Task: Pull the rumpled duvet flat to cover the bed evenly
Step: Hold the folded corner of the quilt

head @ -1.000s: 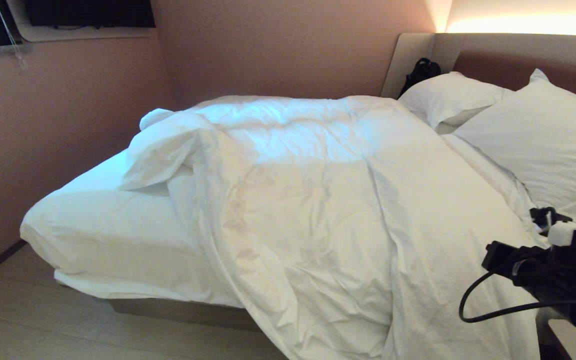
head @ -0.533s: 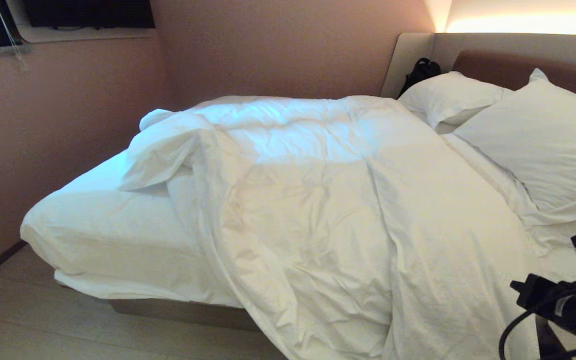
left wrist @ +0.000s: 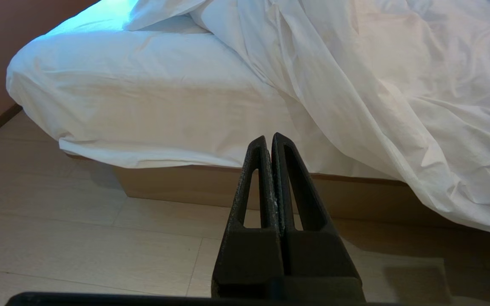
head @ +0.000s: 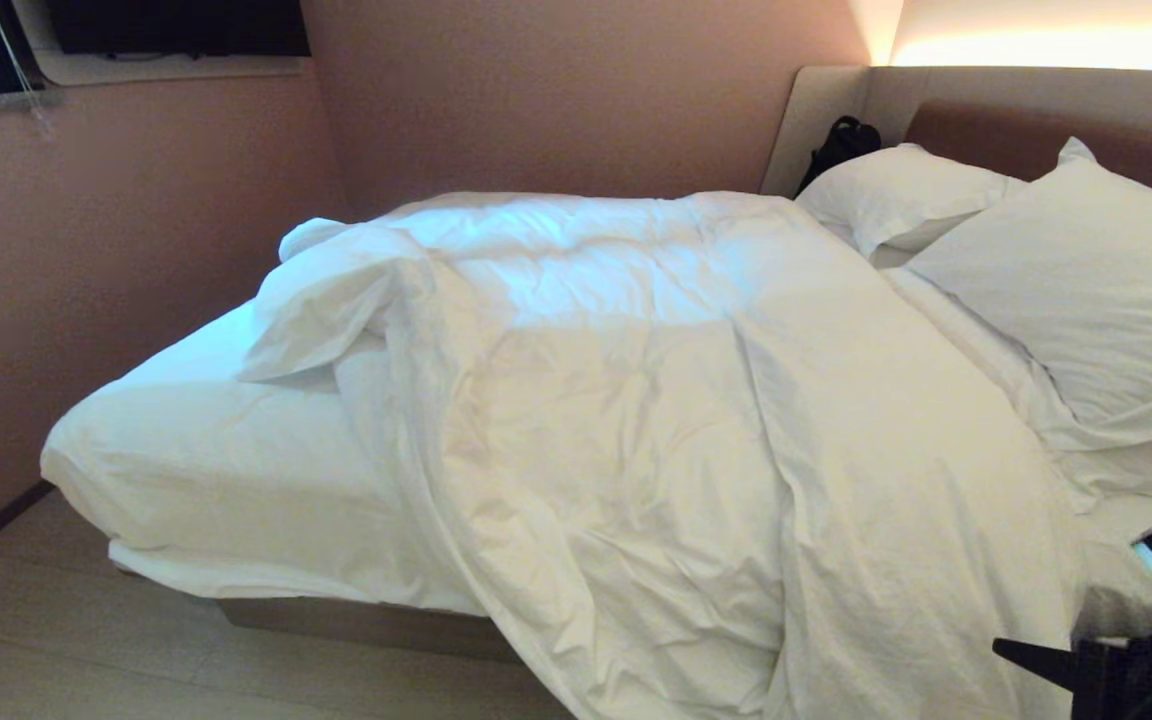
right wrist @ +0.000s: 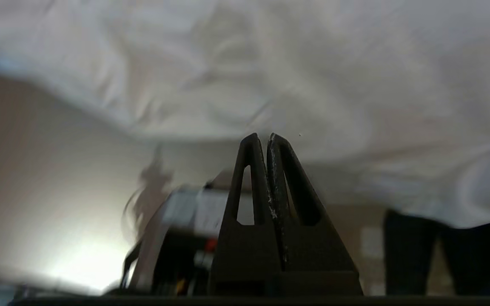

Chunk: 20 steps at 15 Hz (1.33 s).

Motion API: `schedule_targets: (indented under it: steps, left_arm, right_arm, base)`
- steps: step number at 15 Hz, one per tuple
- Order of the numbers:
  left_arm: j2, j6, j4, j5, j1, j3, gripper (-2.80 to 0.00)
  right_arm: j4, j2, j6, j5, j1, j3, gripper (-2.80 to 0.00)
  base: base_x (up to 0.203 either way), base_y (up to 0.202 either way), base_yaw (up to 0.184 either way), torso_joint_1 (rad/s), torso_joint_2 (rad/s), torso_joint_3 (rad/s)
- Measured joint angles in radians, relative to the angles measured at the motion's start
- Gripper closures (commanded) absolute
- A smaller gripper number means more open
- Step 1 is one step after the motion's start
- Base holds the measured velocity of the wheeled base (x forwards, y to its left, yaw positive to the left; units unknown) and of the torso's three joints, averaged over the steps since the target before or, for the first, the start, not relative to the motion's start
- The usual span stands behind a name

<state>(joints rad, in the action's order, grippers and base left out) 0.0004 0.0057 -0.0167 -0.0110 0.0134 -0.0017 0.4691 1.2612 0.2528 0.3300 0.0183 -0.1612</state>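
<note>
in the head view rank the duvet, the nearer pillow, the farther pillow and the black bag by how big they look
1. duvet
2. nearer pillow; nearness to the camera may enlarge it
3. farther pillow
4. black bag, partly hidden behind that pillow

Duvet (head: pixel 656 420) on bed (head: pixel 236 470), left of pillows (head: pixel 1066 270)
</note>
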Motion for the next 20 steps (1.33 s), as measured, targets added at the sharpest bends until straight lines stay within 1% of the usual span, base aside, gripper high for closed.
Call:
schedule_targets:
  steps: [3,6,8,12,15,20]
  left_arm:
    - [0.0,0.0,0.0,0.0,0.0,0.0,0.0]
    - [0.0,0.0,0.0,0.0,0.0,0.0,0.0]
    - [0.0,0.0,0.0,0.0,0.0,0.0,0.0]
    - [0.0,0.0,0.0,0.0,0.0,0.0,0.0]
    - [0.0,0.0,0.0,0.0,0.0,0.0,0.0]
    - [0.0,0.0,0.0,0.0,0.0,0.0,0.0]
  right_arm:
    - [-0.046,-0.038,-0.024,0.109,0.0,0.015,0.0]
    - [-0.058,-0.097,-0.024,0.179,0.0,0.03,0.0]
    - [-0.061,-0.171,-0.023,0.208,0.0,0.043,0.0]
    - [-0.104,-0.422,-0.028,0.261,-0.005,0.058,0.0]
    - [-0.181,-0.61,-0.045,0.286,-0.019,0.042,0.0]
    - [-0.301,-0.779,-0.087,0.298,-0.026,0.044,0.0]
  base:
    - [0.0,0.0,0.0,0.0,0.0,0.0]
    - [0.0,0.0,0.0,0.0,0.0,0.0]
    - [0.0,0.0,0.0,0.0,0.0,0.0]
    - [0.0,0.0,0.0,0.0,0.0,0.0]
    - [0.0,0.0,0.0,0.0,0.0,0.0]
    - [0.0,0.0,0.0,0.0,0.0,0.0]
